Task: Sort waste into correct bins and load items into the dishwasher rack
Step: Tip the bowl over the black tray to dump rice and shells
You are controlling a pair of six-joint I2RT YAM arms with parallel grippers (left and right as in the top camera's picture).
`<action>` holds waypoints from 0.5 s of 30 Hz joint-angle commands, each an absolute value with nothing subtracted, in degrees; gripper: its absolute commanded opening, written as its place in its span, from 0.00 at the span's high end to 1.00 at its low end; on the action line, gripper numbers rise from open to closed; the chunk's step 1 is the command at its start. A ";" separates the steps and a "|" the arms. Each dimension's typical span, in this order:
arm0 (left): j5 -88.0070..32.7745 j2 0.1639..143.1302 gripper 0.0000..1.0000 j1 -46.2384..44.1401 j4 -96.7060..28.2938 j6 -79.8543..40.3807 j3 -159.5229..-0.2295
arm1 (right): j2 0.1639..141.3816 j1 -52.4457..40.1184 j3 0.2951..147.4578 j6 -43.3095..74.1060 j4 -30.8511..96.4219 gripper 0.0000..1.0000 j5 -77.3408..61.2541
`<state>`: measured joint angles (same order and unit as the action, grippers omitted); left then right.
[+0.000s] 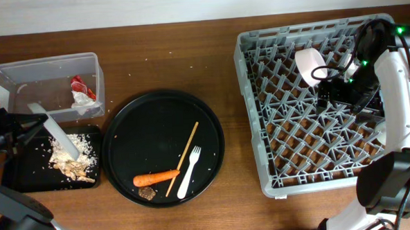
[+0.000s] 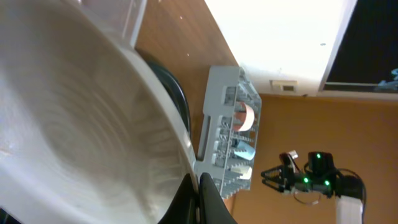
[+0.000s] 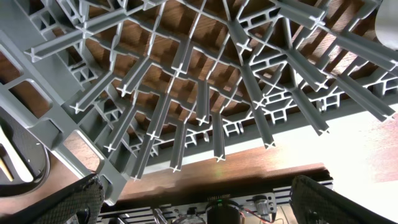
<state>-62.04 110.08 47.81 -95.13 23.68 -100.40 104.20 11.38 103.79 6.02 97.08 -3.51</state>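
My left gripper (image 2: 199, 200) is shut on the rim of the white round plate (image 2: 74, 124). In the overhead view the plate (image 1: 54, 130) is tilted steeply on edge over the shallow black tray (image 1: 17, 175), which holds pale shredded food scraps (image 1: 74, 159). The clear tub (image 1: 23, 78) holds the red wrapper (image 1: 79, 84) and white tissue (image 1: 84, 98). The carrot (image 1: 156, 178), the brown bit (image 1: 147, 193) and the white fork (image 1: 190, 172) lie on the round black tray (image 1: 156, 117). My right gripper (image 1: 328, 89) is open and empty over the grey rack (image 1: 262, 154), next to the pale pink bowl (image 1: 310, 65).
A thin wooden stick (image 1: 187, 154) lies on the round tray beside the fork. The right wrist view shows the rack's pegs (image 3: 186, 112) close below the right gripper's spread fingers (image 3: 205, 199). The left wrist view shows the rack (image 2: 214, 124) with pale dishes standing in it.
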 commanded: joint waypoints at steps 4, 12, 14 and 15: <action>-64.20 108.95 1.00 48.29 -94.30 26.39 -101.10 | 104.33 11.29 103.48 6.42 97.34 0.01 -2.96; -63.55 109.03 1.00 48.53 -94.32 26.09 -100.84 | 104.33 11.29 103.50 6.42 97.34 0.01 -2.96; -64.99 108.88 1.00 48.62 -96.25 26.79 -100.82 | 104.33 11.29 103.50 6.42 97.34 0.01 -2.96; -63.83 108.84 1.00 48.58 -95.02 25.08 -100.82 | 104.33 11.29 103.48 6.42 97.34 0.01 -2.96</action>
<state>-62.89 110.08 48.12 -95.39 24.25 -100.51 104.20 11.38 103.63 6.07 97.08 -3.53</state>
